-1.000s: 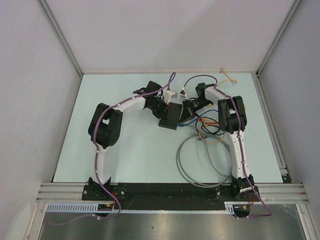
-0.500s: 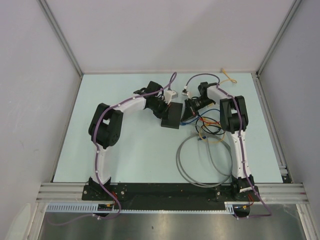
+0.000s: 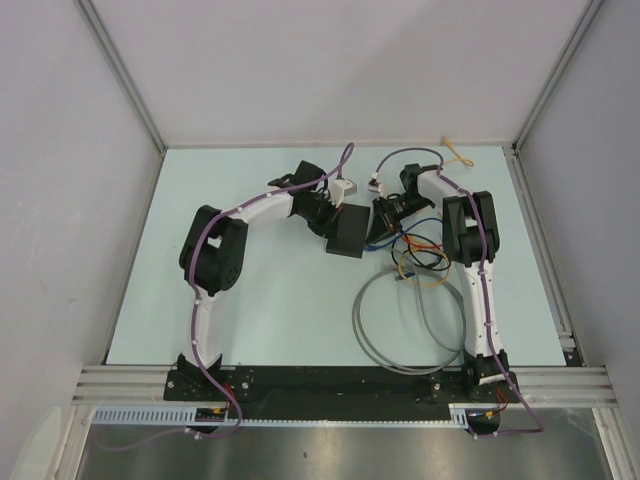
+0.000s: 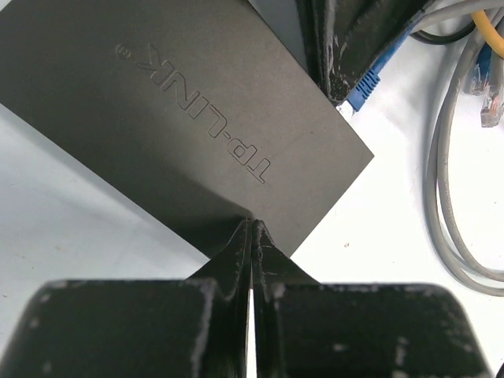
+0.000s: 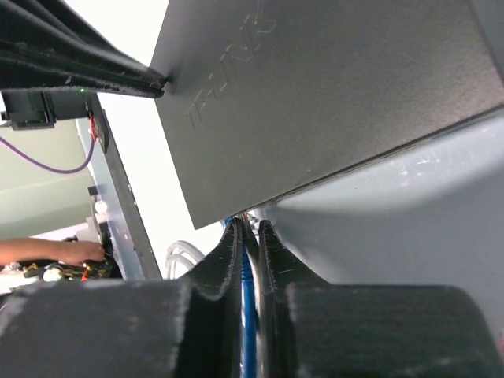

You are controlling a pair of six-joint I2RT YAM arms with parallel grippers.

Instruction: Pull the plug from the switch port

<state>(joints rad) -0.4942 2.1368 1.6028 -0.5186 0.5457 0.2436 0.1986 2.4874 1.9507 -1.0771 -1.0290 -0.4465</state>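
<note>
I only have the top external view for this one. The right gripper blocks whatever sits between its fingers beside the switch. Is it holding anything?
Observer: The right wrist view shows the right gripper slightly open beside the blue plug, not holding it.
Operator: And the left gripper?
Observer: In the left wrist view the left gripper is fully shut, with its tips together at the edge of the switch.
Operator: Any marking on the box?
Observer: There is TP-LINK lettering embossed on its top face.
</note>
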